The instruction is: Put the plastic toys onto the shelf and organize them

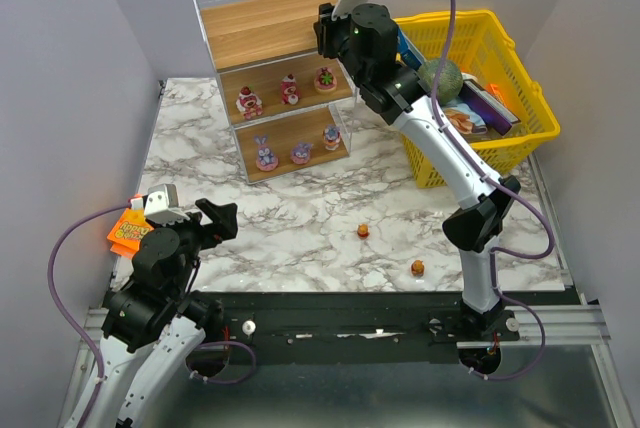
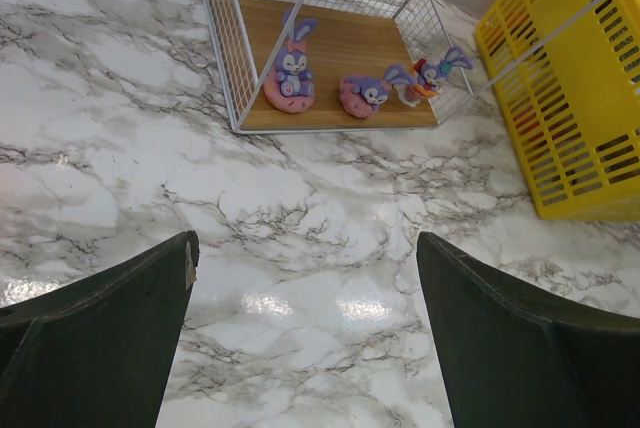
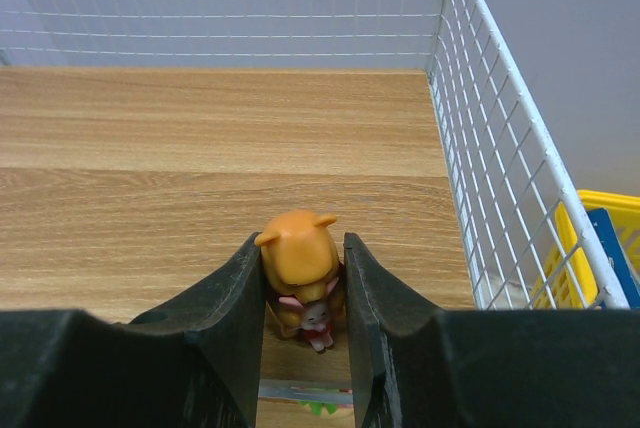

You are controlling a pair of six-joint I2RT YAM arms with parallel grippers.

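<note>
Top view, right gripper [image 1: 322,38] atop white wire shelf [image 1: 260,36], two orange figurines [image 1: 363,231] loose on marble tabletop [image 1: 300,213], orange packet [image 1: 122,233] print unreadable, left wrist, left gripper [image 2: 305,248] spread wide, purple rabbit figurines [image 2: 365,94] on bottom board [image 2: 350,43], right wrist, fingers [image 3: 375,288] pinching orange bear figurine [image 3: 298,253]

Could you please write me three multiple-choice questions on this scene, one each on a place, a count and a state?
1. The orange-yellow plastic figurine in the right gripper is: A) over the top wooden board of the white wire shelf; B) inside a drawer; C) on the floor.
2. Purple plastic bunny figurines on the bottom board: A) one; B) three; C) five.
3. The left gripper is: A) open, empty; B) shut, empty; C) shut on a toy.
Answers: A, wood grain lies beneath it; B, three stand there; A, only marble tabletop shows between its fingers.
</note>
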